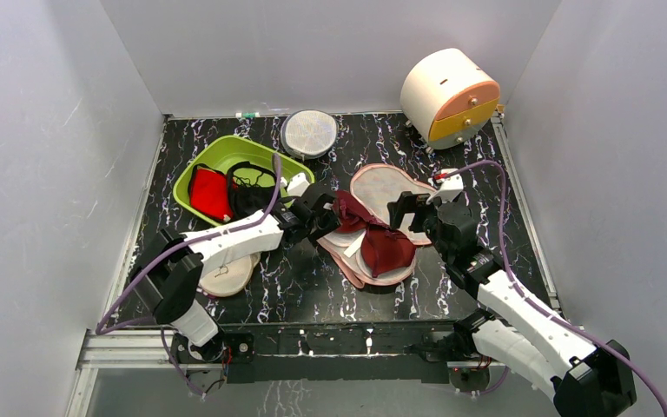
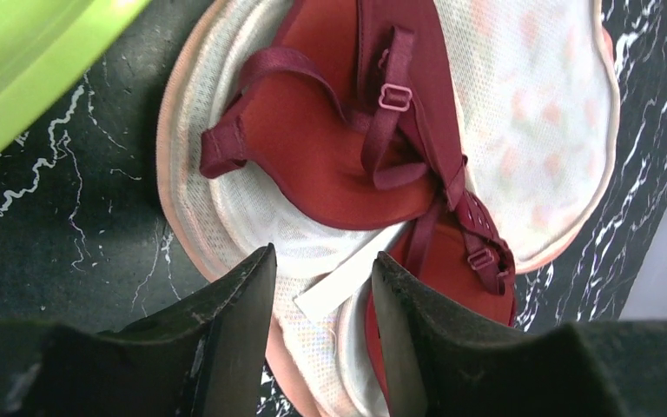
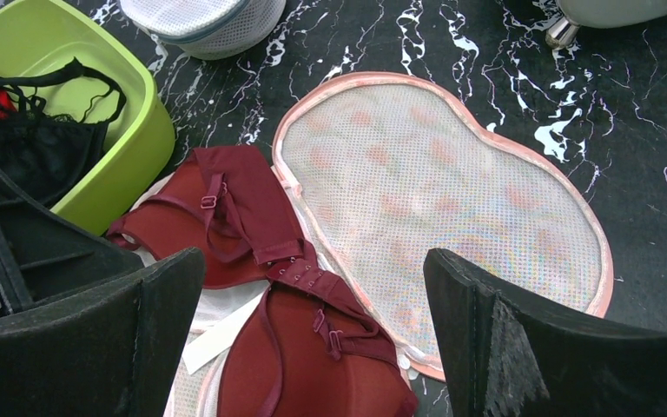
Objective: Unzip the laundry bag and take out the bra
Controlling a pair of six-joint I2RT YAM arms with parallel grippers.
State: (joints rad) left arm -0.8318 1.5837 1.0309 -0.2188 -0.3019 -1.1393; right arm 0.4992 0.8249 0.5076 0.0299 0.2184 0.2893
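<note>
The laundry bag (image 1: 384, 184) lies unzipped and spread flat mid-table, its pale mesh inside (image 3: 452, 174) facing up. The maroon bra (image 1: 384, 245) rests on the bag's near half, cups up, straps and hooks bunched between them (image 3: 304, 356). My left gripper (image 1: 317, 214) hangs at the bag's left rim. In the left wrist view its jaws (image 2: 323, 269) stand partly apart over the padded rim (image 2: 182, 217) and a white label (image 2: 339, 291), gripping nothing, with the bra (image 2: 330, 156) just beyond. My right gripper (image 3: 313, 261) is wide open above the bag's far half.
A green basin (image 1: 234, 142) at the back left holds a red garment (image 1: 210, 193) and a black bra (image 1: 247, 195). Behind it stands a grey mesh disc (image 1: 309, 132). A cream disc (image 1: 226, 276) lies under my left arm. A white-and-orange drum (image 1: 447, 91) sits at the back right. Grey walls enclose the table.
</note>
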